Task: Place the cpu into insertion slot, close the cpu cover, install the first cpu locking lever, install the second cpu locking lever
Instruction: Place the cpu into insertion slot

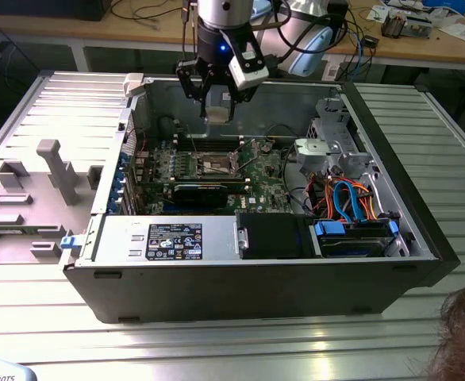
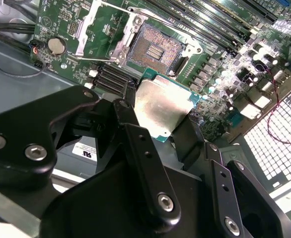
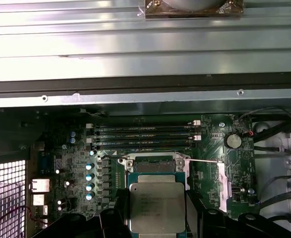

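Note:
My gripper (image 1: 217, 101) hangs above the open computer case, shut on the cpu (image 1: 217, 114), a small silver-grey square chip. In the second wrist view the cpu (image 2: 160, 106) sits flat between two black fingers (image 2: 129, 110). The insertion slot (image 2: 155, 48) lies below and a little ahead of it, its brownish centre bare. The cpu cover (image 2: 88, 27) stands swung open beside the slot. In the first wrist view the cpu (image 3: 157, 206) hides most of the insertion slot (image 3: 153, 163), the cpu cover (image 3: 224, 186) stands raised to one side, and a thin lever (image 3: 202, 160) sticks out. The insertion slot (image 1: 217, 164) sits mid-board.
Memory slots (image 3: 143, 136) run next to the socket. A long black card (image 1: 209, 191) lies across the board nearer the camera. Drive bays with blue and orange cables (image 1: 350, 202) fill the exterior view's right. A grey moulded tray (image 1: 26, 198) lies outside the case. A person's hair (image 1: 464, 333) shows.

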### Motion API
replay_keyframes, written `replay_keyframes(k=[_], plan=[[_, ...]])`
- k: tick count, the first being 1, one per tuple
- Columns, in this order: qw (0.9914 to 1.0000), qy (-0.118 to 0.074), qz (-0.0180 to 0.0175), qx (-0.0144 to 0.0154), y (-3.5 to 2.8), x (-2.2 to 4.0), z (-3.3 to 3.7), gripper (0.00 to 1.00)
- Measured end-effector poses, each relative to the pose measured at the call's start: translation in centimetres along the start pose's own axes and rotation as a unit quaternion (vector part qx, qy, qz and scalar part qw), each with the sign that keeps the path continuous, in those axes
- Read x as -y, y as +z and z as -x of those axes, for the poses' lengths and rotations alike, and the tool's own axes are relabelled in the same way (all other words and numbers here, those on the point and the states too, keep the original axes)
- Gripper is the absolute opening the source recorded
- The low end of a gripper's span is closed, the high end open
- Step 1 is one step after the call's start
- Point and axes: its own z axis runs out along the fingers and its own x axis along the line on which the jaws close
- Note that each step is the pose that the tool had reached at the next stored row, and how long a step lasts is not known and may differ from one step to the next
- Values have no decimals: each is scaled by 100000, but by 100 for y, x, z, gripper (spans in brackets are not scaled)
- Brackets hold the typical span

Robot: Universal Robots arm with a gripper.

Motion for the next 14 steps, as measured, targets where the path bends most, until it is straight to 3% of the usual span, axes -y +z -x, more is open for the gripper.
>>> replay_keyframes(k=[14], plan=[[100000,0,0,3,24,2,-1,54]])
